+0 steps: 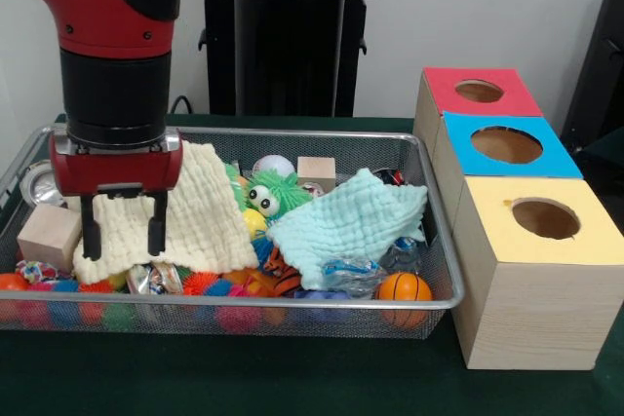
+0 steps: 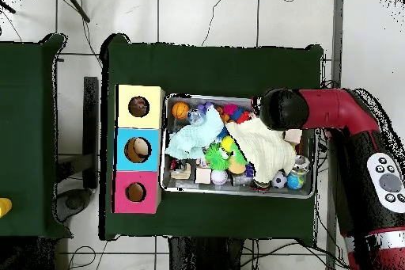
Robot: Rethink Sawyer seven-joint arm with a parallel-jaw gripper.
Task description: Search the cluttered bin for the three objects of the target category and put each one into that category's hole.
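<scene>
My gripper [image 1: 124, 229] hangs open over the left end of the wire bin [image 1: 444, 270], its two black fingers [image 1: 91, 228] spread just in front of a pale yellow cloth [image 1: 200, 211] with nothing between them. A mint cloth [image 1: 346, 224] lies to the right of it over more toys. Between the cloths peeks a green fuzzy toy with big eyes [image 1: 270, 194]. An orange ball [image 1: 404, 287] rests in the front right corner. From overhead, the arm's wrist [image 2: 283, 108] covers the gripper, beside the yellow cloth [image 2: 273, 146].
Three wooden boxes with round holes stand right of the bin: red [image 1: 478, 92], blue [image 1: 507, 145], yellow [image 1: 546, 218]. Two wooden cubes [image 1: 49, 234] [image 1: 316, 172], a white ball [image 1: 273, 165] and several spiky coloured balls [image 1: 205, 284] lie in the bin.
</scene>
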